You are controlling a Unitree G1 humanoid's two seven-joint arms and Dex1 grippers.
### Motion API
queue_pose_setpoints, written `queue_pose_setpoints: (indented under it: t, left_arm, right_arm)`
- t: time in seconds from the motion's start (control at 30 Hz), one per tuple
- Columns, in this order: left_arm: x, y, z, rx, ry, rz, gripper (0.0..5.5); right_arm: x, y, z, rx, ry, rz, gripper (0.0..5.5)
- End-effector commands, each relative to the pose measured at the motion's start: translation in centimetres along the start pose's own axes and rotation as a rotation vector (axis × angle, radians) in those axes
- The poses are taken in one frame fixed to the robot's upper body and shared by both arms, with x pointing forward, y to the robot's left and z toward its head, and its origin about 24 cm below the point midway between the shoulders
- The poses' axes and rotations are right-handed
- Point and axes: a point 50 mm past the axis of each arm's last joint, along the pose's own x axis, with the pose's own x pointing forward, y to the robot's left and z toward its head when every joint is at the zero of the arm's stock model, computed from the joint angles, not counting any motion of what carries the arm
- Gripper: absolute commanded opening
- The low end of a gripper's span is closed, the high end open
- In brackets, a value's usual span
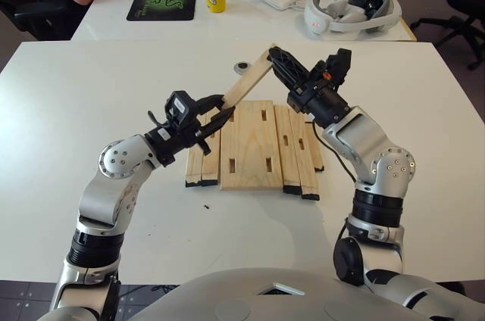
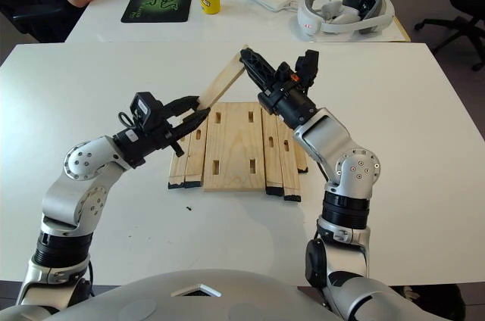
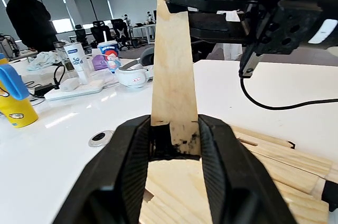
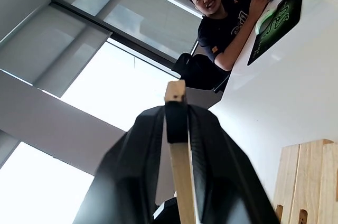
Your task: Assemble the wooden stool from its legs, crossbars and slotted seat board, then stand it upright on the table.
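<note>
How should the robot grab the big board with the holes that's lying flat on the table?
Probably by its near edge, coming from the robot's side. The seat board lies flat with planks close against both long sides, so jaws cannot slip in there; the near end is bare, while the held slat hangs over the far end.

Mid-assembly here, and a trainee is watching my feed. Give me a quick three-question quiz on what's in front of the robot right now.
1. True or false: the wooden piece raised at a slant is clamped by both the left hand and the right hand.
2. Choose one: the slotted seat board is A) lying flat on the table, B) standing upright, C) held in a hand.
3. Fill in: the seat board's face shows ___ slots.
Key: 1 true; 2 A; 3 four.
</note>
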Motion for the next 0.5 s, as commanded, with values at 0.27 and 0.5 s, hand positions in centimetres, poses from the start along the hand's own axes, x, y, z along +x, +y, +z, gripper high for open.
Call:
queue_pose_setpoints:
  t: [0.27, 0.5]
  left_arm:
    - [-0.16, 0.23, -0.04, 0.021, 0.004, 0.01, 1.34]
    - [-0.24, 0.33, -0.05, 0.026, 0.007, 0.016, 1.34]
  right_arm:
    - [0.23, -0.19, 0.1, 0.013, 0.001, -0.012, 1.65]
    - [0.06, -0.37, 0.14, 0.016, -0.004, -0.023, 0.56]
